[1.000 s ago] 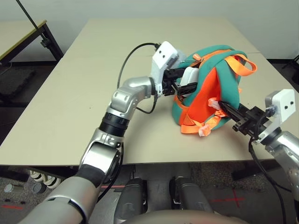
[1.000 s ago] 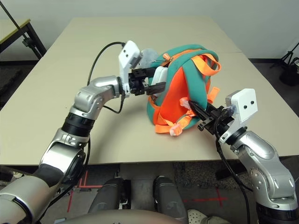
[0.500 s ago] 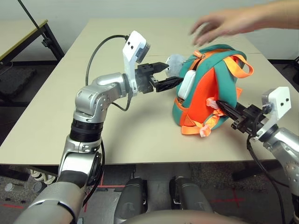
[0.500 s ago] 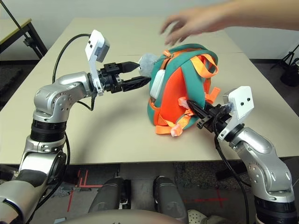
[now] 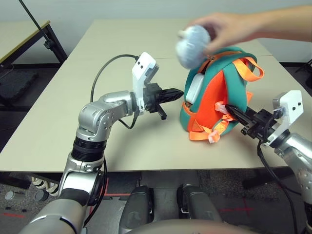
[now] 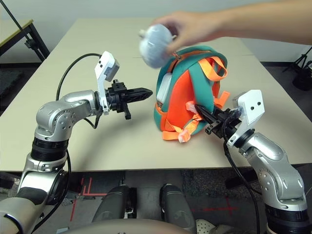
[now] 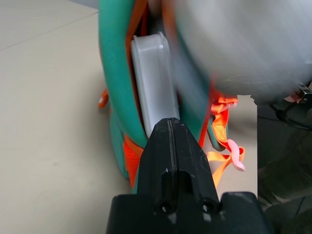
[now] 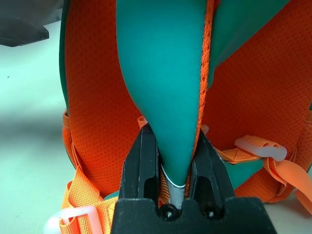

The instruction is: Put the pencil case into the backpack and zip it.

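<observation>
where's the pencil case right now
The pencil case stands partly inside the backpack, poking out of its opening on the robot's left side, just beyond the shut left gripper.

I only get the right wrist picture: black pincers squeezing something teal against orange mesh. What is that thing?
Observer: It is a teal strap of a small backpack that stands on the table; the right gripper is shut on it.
Operator: Is anything inside the bag?
Observer: A white pencil case pokes out of the open side that faces the other arm, only partly in.
Operator: Is anybody helping?
Observer: Yes, a person's hand reaches in over the table and holds a grey plush toy up above the bag.
</observation>
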`<state>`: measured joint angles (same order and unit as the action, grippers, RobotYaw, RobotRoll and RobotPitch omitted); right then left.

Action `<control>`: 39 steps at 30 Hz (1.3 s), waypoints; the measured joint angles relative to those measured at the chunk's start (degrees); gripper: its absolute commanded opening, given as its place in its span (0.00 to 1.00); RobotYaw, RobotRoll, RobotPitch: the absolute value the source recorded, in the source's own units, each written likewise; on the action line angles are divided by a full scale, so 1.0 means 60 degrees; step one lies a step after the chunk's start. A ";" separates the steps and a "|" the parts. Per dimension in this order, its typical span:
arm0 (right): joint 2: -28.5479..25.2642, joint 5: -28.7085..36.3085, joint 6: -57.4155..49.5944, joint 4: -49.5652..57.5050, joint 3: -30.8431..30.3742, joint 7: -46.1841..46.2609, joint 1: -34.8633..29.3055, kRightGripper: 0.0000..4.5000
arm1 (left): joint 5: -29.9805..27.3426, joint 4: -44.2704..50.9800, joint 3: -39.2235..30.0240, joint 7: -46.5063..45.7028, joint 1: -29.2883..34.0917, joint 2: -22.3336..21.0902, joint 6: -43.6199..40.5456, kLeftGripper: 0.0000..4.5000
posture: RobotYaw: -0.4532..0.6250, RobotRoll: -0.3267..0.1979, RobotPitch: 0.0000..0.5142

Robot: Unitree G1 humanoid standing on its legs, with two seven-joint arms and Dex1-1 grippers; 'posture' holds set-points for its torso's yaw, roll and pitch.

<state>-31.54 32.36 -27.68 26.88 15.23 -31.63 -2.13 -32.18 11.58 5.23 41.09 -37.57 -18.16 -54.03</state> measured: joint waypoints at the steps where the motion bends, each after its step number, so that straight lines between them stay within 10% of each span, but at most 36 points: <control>1: 0.0000 -0.0016 -0.0001 0.0000 -0.0001 0.0004 -0.0012 0.10 | 0.0005 -0.0009 0.0038 -0.0001 0.0000 0.0025 0.0039 0.00 | 0.46 0.62 0.16; 39: 0.0052 -0.0099 0.0086 0.0110 0.0020 0.0146 -0.0141 0.10 | 0.1875 -0.2766 0.1054 -0.0077 -0.0052 0.1729 0.3938 0.00 | 0.41 0.62 0.14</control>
<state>-31.23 31.76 -27.16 27.53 15.35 -30.76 -2.98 -20.93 -5.02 11.55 40.63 -37.89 -7.78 -30.40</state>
